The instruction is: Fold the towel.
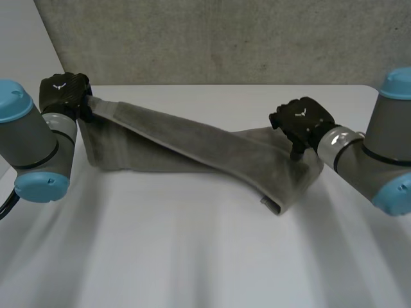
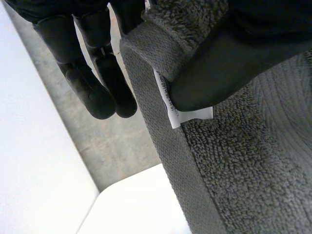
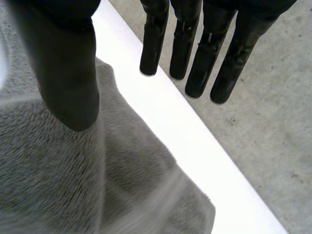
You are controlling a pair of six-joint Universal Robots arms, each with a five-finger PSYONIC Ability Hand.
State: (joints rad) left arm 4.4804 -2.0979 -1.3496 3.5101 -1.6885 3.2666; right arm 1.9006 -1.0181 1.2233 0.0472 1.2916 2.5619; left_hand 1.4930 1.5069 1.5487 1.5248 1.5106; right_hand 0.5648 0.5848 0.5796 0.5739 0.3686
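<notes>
Wht table (image 1: 192,256), grey wall (image 1: 212,38) bhd.

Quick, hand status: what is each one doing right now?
Left hand: shut on the towel, thumb pinching its labelled edge.
Right hand: open, fingers straight, thumb over the towel.

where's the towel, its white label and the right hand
towel (image 1: 192,144): head view, middle of the grey diagonal fold
white label (image 2: 192,115): left wrist view, free end sticking out at the towel's hem
right hand (image 1: 302,122): head view, back of the hand
</notes>
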